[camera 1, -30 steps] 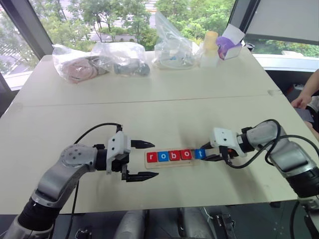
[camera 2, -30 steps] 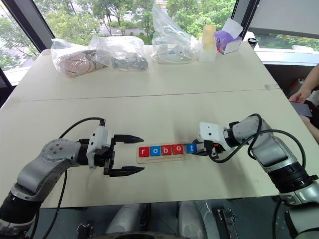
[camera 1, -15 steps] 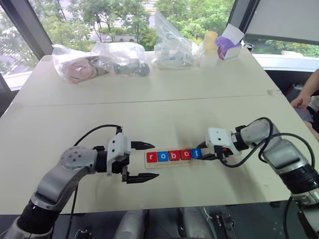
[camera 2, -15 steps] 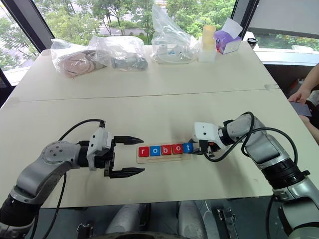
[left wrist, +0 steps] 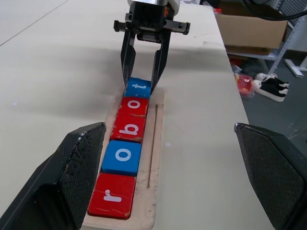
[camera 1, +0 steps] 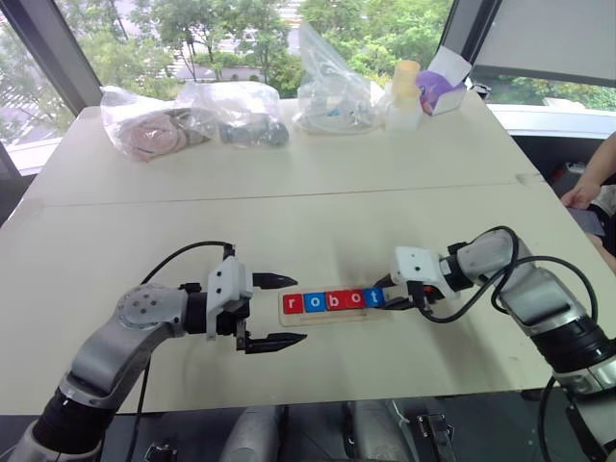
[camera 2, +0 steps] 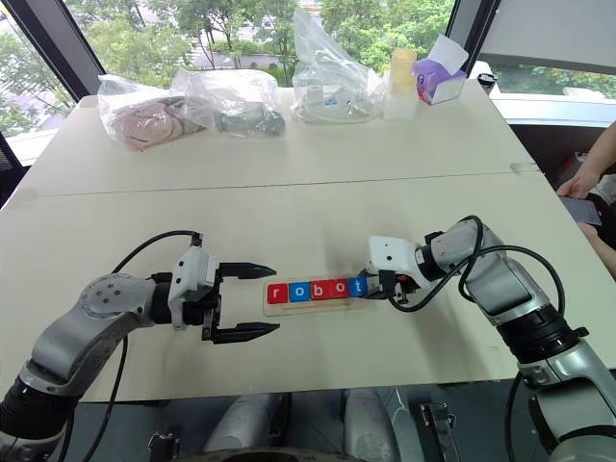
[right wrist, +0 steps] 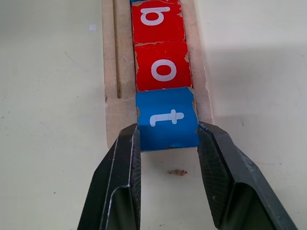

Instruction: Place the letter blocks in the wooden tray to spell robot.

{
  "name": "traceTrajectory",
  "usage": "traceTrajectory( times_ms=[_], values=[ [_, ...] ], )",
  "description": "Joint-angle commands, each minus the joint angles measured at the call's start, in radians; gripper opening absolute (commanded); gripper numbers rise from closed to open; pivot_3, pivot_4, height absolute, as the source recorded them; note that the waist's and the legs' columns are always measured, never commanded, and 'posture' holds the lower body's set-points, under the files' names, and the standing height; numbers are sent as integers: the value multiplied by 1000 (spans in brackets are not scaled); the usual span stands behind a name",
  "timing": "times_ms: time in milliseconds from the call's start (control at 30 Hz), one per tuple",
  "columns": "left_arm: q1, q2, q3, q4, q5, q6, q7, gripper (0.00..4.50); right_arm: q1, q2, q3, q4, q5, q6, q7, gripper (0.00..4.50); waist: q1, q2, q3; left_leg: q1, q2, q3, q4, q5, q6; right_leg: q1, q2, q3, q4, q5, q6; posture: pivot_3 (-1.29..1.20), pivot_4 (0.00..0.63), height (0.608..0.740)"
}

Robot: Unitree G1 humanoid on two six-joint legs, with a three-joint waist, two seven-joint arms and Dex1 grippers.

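One blue t block (right wrist: 167, 120) sits pinched by right claw (right wrist: 168, 143); left claw (camera 1: 272, 310) spread.

Pale table (camera 1: 115, 241), seam running across it past mid-depth. Far edge, left to right: clear plastic bag with pinkish contents (camera 1: 144, 130), touching a second clear bag with dark grey stuff (camera 1: 241, 114), a taller clear bag with bluish items (camera 1: 332, 91), then a pale yellow-capped bottle (camera 1: 405, 94) just beside a tilted purple-and-white box (camera 1: 445, 85). Off the table's right side: a person's arm (camera 1: 589, 183); left wrist view shows a cardboard box (left wrist: 249, 28) and black shoes (left wrist: 273, 87) on the floor.
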Motion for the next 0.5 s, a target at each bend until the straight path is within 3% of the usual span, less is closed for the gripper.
traceTrajectory(
  times_ms=[33,267,467,500],
  values=[
    [2,1,26,-41,-14,-9,4,4500,-18,6,9,-31,-2,3,7,1100,0,0,0,0,0,0,0,0,0,0,0,0,0,0,0,0,150,740],
    [2,0,26,-41,-12,-10,6,4500,-24,6,17,-37,2,24,14,1100,1,0,0,0,0,0,0,0,0,0,0,0,0,0,0,0,150,740],
    [1,0,26,-38,-11,-14,5,4500,-30,5,16,-44,5,39,13,4190,1,0,0,0,0,0,0,0,0,0,0,0,0,0,0,0,150,740],
    [1,-1,26,-37,-11,-14,4,4500,-31,4,15,-48,5,42,14,4473,1,0,0,0,0,0,0,0,0,0,0,0,0,0,0,0,150,740]
  ],
)
